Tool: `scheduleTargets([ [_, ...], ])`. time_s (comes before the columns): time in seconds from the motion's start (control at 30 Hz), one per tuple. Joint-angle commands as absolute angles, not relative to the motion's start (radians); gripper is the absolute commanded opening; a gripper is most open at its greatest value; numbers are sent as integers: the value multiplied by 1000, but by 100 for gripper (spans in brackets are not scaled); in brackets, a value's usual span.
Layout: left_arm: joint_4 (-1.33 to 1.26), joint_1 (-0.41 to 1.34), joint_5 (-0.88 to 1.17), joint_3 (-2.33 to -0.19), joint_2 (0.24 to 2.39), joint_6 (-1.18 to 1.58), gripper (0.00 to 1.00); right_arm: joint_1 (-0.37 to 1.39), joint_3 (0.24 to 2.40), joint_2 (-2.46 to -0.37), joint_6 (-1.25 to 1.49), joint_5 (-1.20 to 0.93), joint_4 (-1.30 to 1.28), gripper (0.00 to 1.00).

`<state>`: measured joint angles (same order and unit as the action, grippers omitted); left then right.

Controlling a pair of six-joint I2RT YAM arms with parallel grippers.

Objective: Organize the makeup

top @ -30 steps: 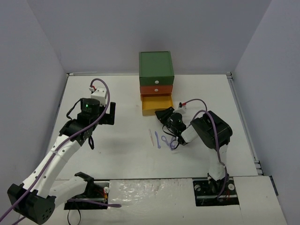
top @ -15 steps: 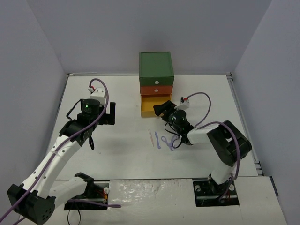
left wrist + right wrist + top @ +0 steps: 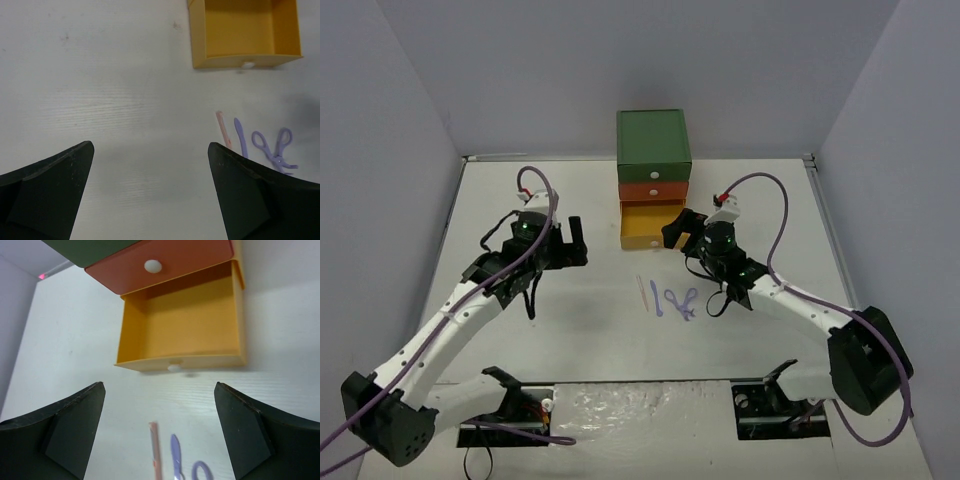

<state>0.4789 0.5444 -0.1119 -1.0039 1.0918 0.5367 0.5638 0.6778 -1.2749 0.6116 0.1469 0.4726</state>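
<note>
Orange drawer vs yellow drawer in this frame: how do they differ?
The yellow drawer is pulled out, its inside exposed with nothing visible in it. The orange drawer is pushed in shut, with only its front showing. The yellow drawer is the lower one; the orange drawer sits directly above it. Both have a white round knob on the front.

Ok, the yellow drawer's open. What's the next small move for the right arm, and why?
Probably move the right gripper further back, away from the drawer. The gripper is open and holds nothing, and the yellow drawer looks empty. The orange stick, lilac stick and lilac loop tool lie on the table just in front of the drawer, under this gripper.
</note>
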Motion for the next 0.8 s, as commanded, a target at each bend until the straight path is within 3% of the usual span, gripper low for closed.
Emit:
scheduleTargets([
  [0.0,377,707,-211,-1064,1258,739,97,538,653,-1088,477,226,314,90],
  [0.2,341,805,-297,-1152,1504,838,91,526,623,-940,417,251,221,93],
  [0.37,321,815,-311,-1224,1651,872,76,523,573,-847,388,288,189,99],
  [0.77,303,856,-307,-1275,1838,929,46,518,500,-761,362,323,179,100],
])
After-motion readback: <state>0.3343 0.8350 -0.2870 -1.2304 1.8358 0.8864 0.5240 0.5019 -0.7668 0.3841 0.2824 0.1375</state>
